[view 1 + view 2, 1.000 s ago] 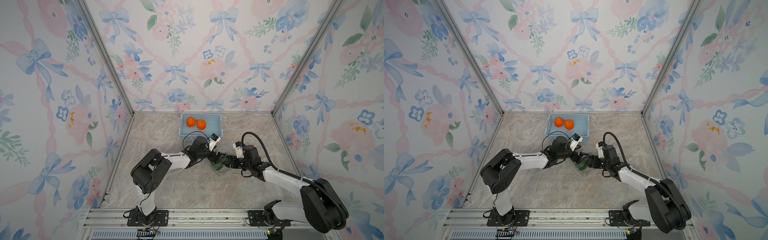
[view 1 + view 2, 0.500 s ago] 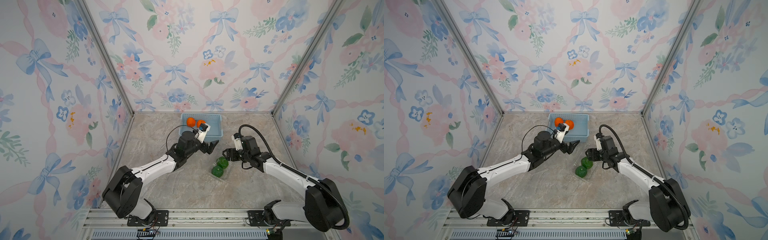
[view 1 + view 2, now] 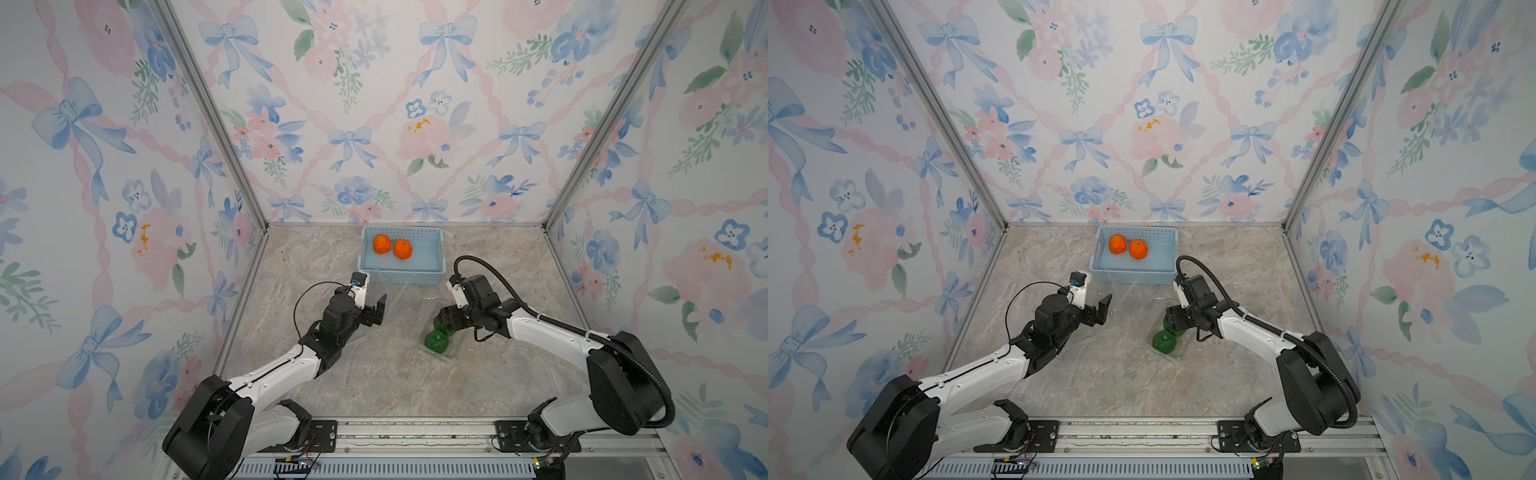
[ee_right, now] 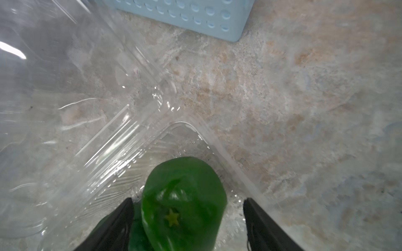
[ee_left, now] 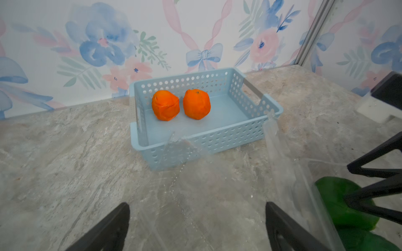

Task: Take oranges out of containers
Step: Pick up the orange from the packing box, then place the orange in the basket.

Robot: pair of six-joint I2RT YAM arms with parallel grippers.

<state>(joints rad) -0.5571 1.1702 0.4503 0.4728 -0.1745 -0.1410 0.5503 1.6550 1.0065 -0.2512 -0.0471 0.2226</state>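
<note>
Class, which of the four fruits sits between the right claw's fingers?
The green one nearer the blue basket; its green neighbour lies outside the right claw; both orange fruits sit in the basket.

A marble-patterned tabletop (image 3: 365, 374) in grey and beige carries everything; a light-blue perforated basket (image 3: 401, 277) stands on it near the back wall; an open clear plastic lid (image 5: 195, 191) lies just in front of the basket; the clear tray (image 4: 185, 139) it is hinged to lies beside it, toward the right arm's side.

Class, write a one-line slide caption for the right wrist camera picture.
Open right gripper straddling a green orange in a clear tray, blue basket beyond.
</note>
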